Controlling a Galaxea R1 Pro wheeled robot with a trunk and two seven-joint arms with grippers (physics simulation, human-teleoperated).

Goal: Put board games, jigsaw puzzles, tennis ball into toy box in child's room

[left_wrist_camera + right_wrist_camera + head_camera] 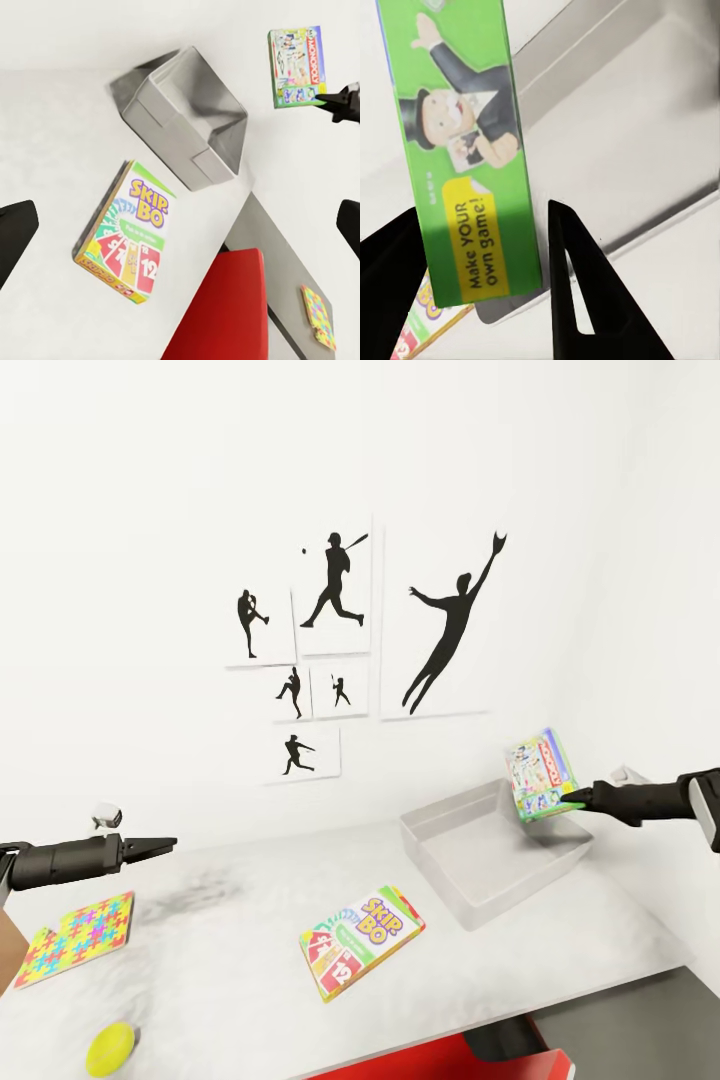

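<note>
One green-edged Monopoly box (541, 776) hangs upright above the far right corner of the light-grey toy box (450, 885), pinched by its lower edge between the fingers of the right gripper (574, 797), the bin's floor bare beneath it. On the pale mottled table (230, 890), the Skip-Bo box (362, 941) lies flat near the front edge, apart from the bin, with the multicoloured puzzle (77, 937) and the tennis ball (111, 1049) at the left, the ball close to the front edge. The left gripper (168, 844) hovers over the puzzle holding nothing, its fingertips apart in the left wrist view and spread wide.
</note>
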